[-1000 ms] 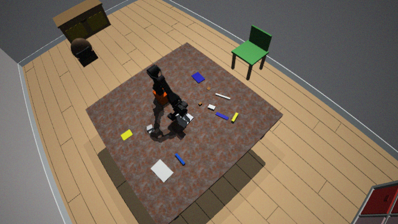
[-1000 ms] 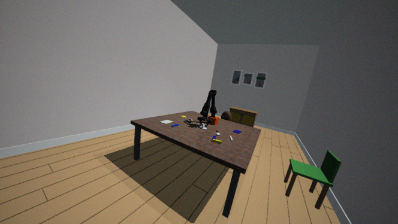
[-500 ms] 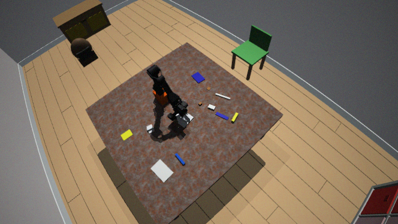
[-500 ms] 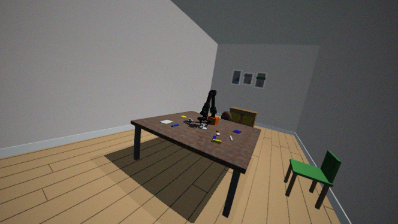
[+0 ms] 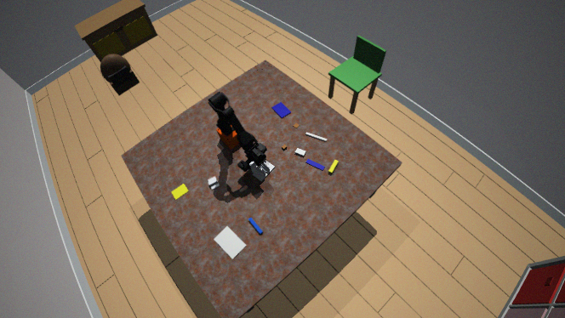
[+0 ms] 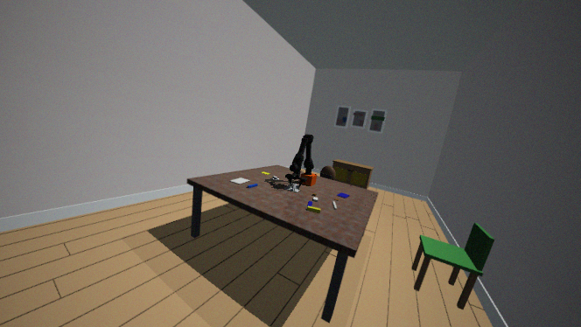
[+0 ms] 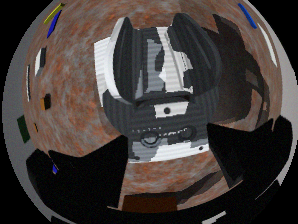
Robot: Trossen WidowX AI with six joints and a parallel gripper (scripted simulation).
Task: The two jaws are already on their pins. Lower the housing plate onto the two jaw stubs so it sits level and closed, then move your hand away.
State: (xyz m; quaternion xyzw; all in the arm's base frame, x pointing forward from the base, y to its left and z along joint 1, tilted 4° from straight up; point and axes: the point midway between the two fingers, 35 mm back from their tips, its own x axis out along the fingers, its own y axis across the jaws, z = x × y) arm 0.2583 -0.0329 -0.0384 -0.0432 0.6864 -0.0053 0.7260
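1. The gripper [image 5: 253, 157] [image 6: 295, 178] [image 7: 166, 132] is standing wide, its fingers being held apart by the housing plate [image 7: 167, 151] between them; the wrist view is showing one black finger at each side of the plate's near end.
2. The plate is lying directly ahead of the palm, between the fingers. The assembly's long axis seems to be running outward from the hand, across the line joining the fingers.
3. Just beyond, two tall curved pieces [image 7: 120, 62] [image 7: 200, 60], probably the jaws, are standing side by side, with a pale strip showing between them. Plate and jaws are overlapping in this view, so I cannot tell whether the stubs are already meeting it or a small gap is remaining.
4. The coming move is turning on that overlap: the plate is needing to come straight down, square over both stubs. Any tilt along the long axis could be leaving one side proud. Once it is level, the fingers should be opening and rising without dragging it.
5. Farther out, the orange block [image 5: 230, 140] [image 6: 311, 179] is sitting by the arm's base, and a blue bar [image 5: 255, 226] [image 6: 252, 186] [image 7: 247, 16] is lying well apart from the work on the table [image 5: 298, 221] [image 6: 262, 201] [image 7: 75, 115].
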